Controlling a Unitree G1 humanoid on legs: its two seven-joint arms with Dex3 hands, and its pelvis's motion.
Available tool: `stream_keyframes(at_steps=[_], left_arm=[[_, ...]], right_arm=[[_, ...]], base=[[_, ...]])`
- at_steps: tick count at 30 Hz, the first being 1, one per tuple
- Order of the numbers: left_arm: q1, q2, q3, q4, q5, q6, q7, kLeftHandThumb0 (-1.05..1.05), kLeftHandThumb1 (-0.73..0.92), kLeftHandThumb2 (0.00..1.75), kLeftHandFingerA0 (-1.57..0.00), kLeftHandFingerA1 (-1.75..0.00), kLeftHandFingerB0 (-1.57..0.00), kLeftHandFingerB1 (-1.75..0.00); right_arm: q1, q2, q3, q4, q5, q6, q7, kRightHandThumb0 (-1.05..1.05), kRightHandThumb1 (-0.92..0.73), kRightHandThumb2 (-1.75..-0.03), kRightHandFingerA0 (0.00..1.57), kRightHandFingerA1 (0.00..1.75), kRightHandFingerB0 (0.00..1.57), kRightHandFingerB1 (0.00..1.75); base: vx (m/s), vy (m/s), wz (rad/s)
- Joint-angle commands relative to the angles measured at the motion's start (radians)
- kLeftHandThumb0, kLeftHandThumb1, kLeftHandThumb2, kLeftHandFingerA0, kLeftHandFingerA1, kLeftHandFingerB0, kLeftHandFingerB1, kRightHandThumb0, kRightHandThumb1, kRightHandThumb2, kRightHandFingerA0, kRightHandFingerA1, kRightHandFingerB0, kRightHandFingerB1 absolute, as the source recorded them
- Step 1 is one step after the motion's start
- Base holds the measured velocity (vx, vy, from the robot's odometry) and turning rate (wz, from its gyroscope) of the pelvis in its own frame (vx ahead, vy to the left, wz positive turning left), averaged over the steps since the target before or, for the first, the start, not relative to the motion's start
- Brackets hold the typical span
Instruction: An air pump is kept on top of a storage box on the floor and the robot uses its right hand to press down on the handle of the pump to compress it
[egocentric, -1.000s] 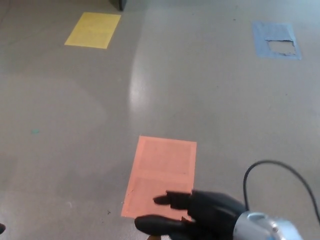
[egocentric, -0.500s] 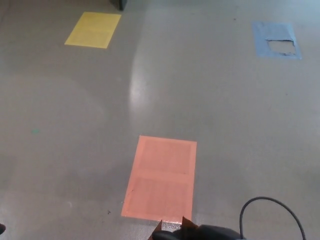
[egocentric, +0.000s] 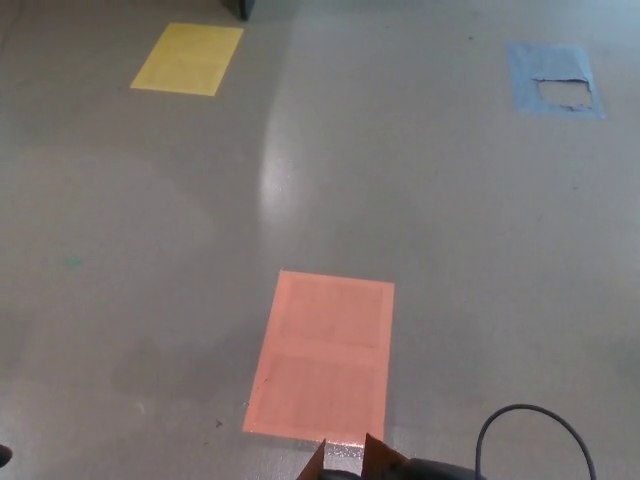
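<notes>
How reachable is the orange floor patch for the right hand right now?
Probably yes: the right hand, a dark sliver at the bottom edge, sits close to the orange patch. Only a brown flap lies between.

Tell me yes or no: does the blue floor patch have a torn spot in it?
Yes, the blue floor patch at the upper right shows a ragged pale gap in its middle.

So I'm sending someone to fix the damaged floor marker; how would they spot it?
On the grey floor lie three coloured rectangles. Go to the far right one, the blue rectangle. Unlike the intact yellow and orange ones, its middle is torn away.
</notes>
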Motion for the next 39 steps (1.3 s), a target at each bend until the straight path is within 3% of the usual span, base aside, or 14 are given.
stream_keyframes(at_steps=[1,2,6,7,8,9,23,24,26,27,31,33,38,39], left_arm=[[0.038,0.023,0.015,0.003,-0.009,-0.037,-0.004,-0.6,0.72,0.62,-0.28,-0.32,-0.27,-0.29],[0.036,0.022,0.015,0.004,-0.009,-0.034,-0.004,-0.6,0.72,0.62,-0.27,-0.32,-0.26,-0.29],[0.034,0.026,0.011,0.003,-0.003,-0.032,-0.004,-0.6,0.73,0.62,-0.26,-0.32,-0.26,-0.29],[0.033,0.027,0.013,0.002,-0.005,-0.029,-0.007,-0.6,0.72,0.62,-0.26,-0.32,-0.26,-0.3],[0.03,0.027,0.016,0.001,-0.009,-0.027,-0.011,-0.6,0.72,0.62,-0.26,-0.32,-0.26,-0.3],[0.023,0.028,0.015,0.001,-0.007,-0.02,-0.014,-0.6,0.73,0.62,-0.25,-0.31,-0.25,-0.29],[0.002,0.024,0.021,-0.012,0.002,-0.04,-0.017,-0.62,0.72,0.62,-0.27,-0.32,-0.26,-0.29],[-0.003,0.025,0.018,-0.012,0.005,-0.035,-0.014,-0.62,0.72,0.62,-0.27,-0.32,-0.26,-0.29],[-0.011,0.025,0.018,-0.014,0.004,-0.028,-0.018,-0.61,0.72,0.63,-0.26,-0.32,-0.26,-0.29],[-0.014,0.025,0.02,-0.013,0.001,-0.026,-0.021,-0.6,0.71,0.62,-0.24,-0.31,-0.26,-0.29],[-0.018,0.029,0.028,-0.013,-0.006,-0.029,-0.026,-0.6,0.71,0.62,-0.24,-0.31,-0.26,-0.29],[-0.021,0.033,0.027,-0.013,-0.002,-0.036,-0.021,-0.61,0.72,0.62,-0.27,-0.32,-0.26,-0.29],[-0.037,0.046,0.033,-0.01,-0.005,-0.038,-0.026,-0.6,0.72,0.61,-0.28,-0.33,-0.27,-0.29],[-0.04,0.047,0.032,-0.008,-0.004,-0.034,-0.023,-0.61,0.72,0.61,-0.29,-0.33,-0.27,-0.29]], right_arm=[[-0.056,0.09,-0.039,0.287,-0.044,-0.084,-0.195,-0.8,-0.69,-1.05,0.14,0.45,0.05,0.39],[-0.061,0.096,-0.04,0.302,-0.047,-0.085,-0.197,-0.36,-0.5,-1.08,0.0,0.47,0.0,0.47],[-0.066,0.116,-0.055,0.341,-0.051,-0.095,-0.215,-0.36,-0.5,-1.08,0.0,0.46,0.0,0.46],[-0.067,0.12,-0.057,0.349,-0.053,-0.096,-0.22,-0.75,-0.86,-0.67,0.22,0.3,0.17,0.27],[-0.07,0.125,-0.062,0.36,-0.056,-0.101,-0.226,-0.75,-0.86,-0.67,0.22,0.3,0.17,0.27],[-0.077,0.131,-0.064,0.375,-0.062,-0.103,-0.227,-0.36,-0.49,-1.08,0.0,0.47,0.0,0.47],[-0.097,0.152,-0.08,0.418,-0.119,-0.105,-0.233,-0.36,-0.48,-1.08,0.0,0.47,0.0,0.47],[-0.101,0.152,-0.085,0.418,-0.119,-0.105,-0.229,-0.77,-0.87,-0.66,0.19,0.29,0.11,0.25],[-0.113,0.15,-0.094,0.419,-0.121,-0.102,-0.222,-0.77,-0.85,-0.66,0.19,0.28,0.12,0.24],[-0.119,0.148,-0.098,0.418,-0.121,-0.103,-0.218,-0.8,-0.7,-1.01,0.1,0.41,0.05,0.36],[-0.138,0.137,-0.134,0.41,-0.105,-0.128,-0.214,-0.83,-0.71,-1.08,0.15,0.45,0.0,0.36],[-0.152,0.129,-0.171,0.402,-0.082,-0.156,-0.208,-0.75,-0.67,-1.07,0.06,0.42,0.04,0.36],[-0.252,0.081,-0.282,0.308,-0.024,-0.274,-0.143,-0.78,-0.68,-1.08,0.05,0.43,0.03,0.28],[-0.275,0.063,-0.301,0.274,-0.015,-0.298,-0.113,-0.86,-0.73,-1.08,0.08,0.4,0.07,0.21]], base=[[0.0,0.0,0.0],[0.0,0.0,0.0],[0.0,0.0,0.0],[0.0,0.0,0.0],[0.0,0.0,0.0],[0.0,0.0,0.0],[0.0,0.0,0.0],[0.0,0.0,0.0],[0.0,0.0,0.0],[0.0,0.0,0.0],[0.0,0.0,0.0],[0.0,0.0,0.0],[0.0,0.0,0.0],[0.0,0.0,0.0]])
